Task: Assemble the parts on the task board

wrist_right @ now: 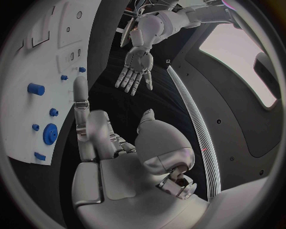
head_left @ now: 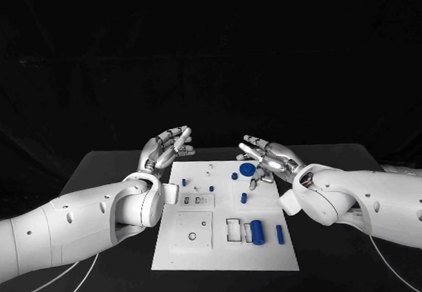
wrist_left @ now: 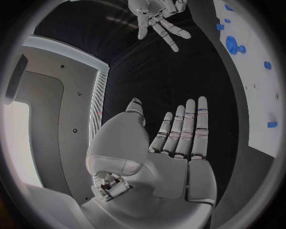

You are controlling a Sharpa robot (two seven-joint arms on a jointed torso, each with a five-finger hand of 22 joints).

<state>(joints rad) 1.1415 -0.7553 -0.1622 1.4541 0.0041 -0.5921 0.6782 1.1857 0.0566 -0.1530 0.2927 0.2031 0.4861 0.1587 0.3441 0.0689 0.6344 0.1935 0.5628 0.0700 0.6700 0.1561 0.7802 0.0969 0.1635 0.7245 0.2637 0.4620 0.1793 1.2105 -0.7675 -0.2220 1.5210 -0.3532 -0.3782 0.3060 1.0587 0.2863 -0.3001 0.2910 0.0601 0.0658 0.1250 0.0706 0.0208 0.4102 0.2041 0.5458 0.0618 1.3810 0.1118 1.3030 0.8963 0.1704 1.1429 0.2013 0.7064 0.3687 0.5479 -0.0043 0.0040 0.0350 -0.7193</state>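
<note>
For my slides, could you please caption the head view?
Both hands, left and right, hover open over the far end of the white task board, its blue parts untouched.

In the head view, the right hand (head_left: 269, 157) covers part of the upper right edge of the task board (head_left: 179, 250), and a small blue part (head_left: 253, 181) just under its fingertips is half hidden, so its shape is not clear. The left hand (head_left: 166, 148) stands before the board's upper left corner. The small marks and slots in the middle of the board are too small to read. In the left wrist view, the board (wrist_left: 262, 105) is cut off at the right edge.
</note>
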